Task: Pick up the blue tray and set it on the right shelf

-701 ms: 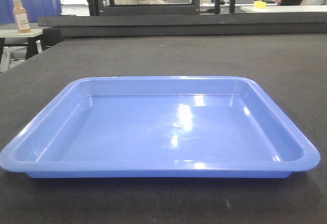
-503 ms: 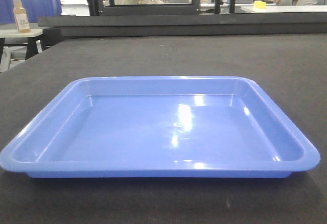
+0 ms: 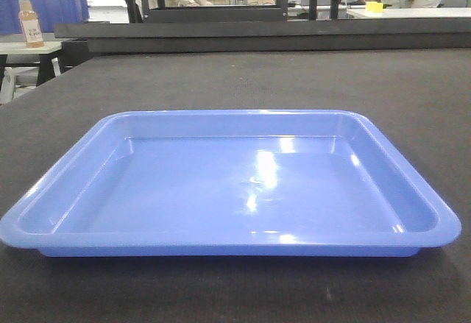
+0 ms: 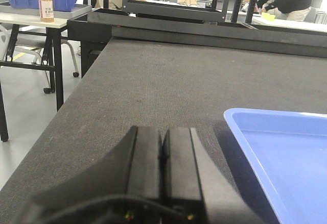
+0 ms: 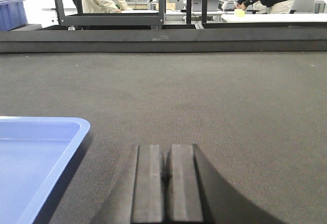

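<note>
The tray [image 3: 243,190] is lying flat and upright on the table [image 3: 294,80]. It is sitting well short of the far edge and apart from the left edge, with its long sides running parallel to the far edge. It is showing glossy light-blue plastic: wide and shallow, with sloped walls, a rolled rim and rounded corners. White glare is glinting off its floor. One rounded corner [image 4: 286,157] is showing in the left wrist view and another [image 5: 30,157] in the right.
</note>
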Motion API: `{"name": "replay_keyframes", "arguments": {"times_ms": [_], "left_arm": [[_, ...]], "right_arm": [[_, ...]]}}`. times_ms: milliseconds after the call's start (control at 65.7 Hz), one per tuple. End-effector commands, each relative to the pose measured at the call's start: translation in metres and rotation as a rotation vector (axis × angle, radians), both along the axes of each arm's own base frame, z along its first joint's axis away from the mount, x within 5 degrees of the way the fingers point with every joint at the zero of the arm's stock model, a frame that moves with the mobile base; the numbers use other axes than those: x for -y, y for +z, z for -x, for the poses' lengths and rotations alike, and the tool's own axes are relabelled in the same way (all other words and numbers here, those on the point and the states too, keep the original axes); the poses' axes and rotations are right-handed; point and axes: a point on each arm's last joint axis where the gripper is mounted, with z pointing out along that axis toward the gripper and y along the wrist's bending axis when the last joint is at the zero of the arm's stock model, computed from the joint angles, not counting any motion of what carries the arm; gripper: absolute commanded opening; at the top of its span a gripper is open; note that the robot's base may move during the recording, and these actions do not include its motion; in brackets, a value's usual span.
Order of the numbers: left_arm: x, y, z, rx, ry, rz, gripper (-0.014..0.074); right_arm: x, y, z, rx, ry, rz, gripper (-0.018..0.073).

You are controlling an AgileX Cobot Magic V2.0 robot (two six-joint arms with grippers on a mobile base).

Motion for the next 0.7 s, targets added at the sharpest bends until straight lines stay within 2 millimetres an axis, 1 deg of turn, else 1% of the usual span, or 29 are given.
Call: {"name": "replay_keyframes", "arguments": {"times_ms": [0,76,152,198,244,274,320,381,426,487,564,579,609,624,685], "left_arm": [[0.000,-0.001,0.000,0.067,0.004,0.014,-0.0048],[0.000,0.003,0.001,0.094,0.004,0.017,-0.0048],[-0.001,0.016,0.003,0.140,0.002,0.024,-0.0048],[-0.001,0.028,0.005,0.173,0.002,0.029,-0.0048],[-0.001,0.043,0.007,0.199,0.002,0.032,-0.0048],[-0.001,0.050,0.009,0.200,0.001,0.033,-0.0048],[-0.002,0.065,0.011,0.193,0.000,0.029,-0.0048],[-0.002,0.080,0.012,0.130,-0.001,0.011,-0.0048],[-0.001,0.091,0.012,0.066,-0.002,-0.001,-0.0048],[-0.001,0.105,0.010,-0.037,-0.005,-0.016,-0.0048],[0.001,0.122,0.002,-0.177,-0.010,-0.032,-0.0048],[0.001,0.122,-0.001,-0.223,-0.012,-0.036,-0.0048],[0.002,0.127,-0.007,-0.293,-0.016,-0.041,-0.0048],[0.003,0.129,-0.011,-0.336,-0.019,-0.042,-0.0048],[0.006,0.136,-0.022,-0.443,-0.028,-0.046,-0.0048]], "right_arm": [[0.001,0.019,0.004,0.160,-0.009,0.005,0.0053],[0.001,0.023,0.005,0.180,-0.009,0.005,0.0053],[0.000,0.034,0.008,0.172,-0.007,0.001,0.0053],[0.000,0.042,0.010,0.144,-0.005,0.001,0.0053],[0.000,0.055,0.015,0.116,-0.003,0.002,0.0053],[0.000,0.060,0.017,0.095,-0.001,0.002,0.0053],[0.000,0.071,0.020,0.048,0.001,0.003,0.0053],[-0.001,0.084,0.023,-0.008,0.004,0.003,0.0053],[-0.001,0.098,0.023,-0.037,0.005,0.004,0.0053],[-0.001,0.114,0.020,-0.115,0.008,0.004,0.0053],[-0.001,0.130,0.010,-0.243,0.011,0.008,0.0053],[-0.001,0.133,0.004,-0.292,0.013,0.014,0.0053],[-0.001,0.140,-0.001,-0.345,0.015,0.020,0.0053],[-0.001,0.140,-0.006,-0.394,0.017,0.024,0.0053],[-0.001,0.149,-0.021,-0.506,0.021,0.025,0.0053]]}}
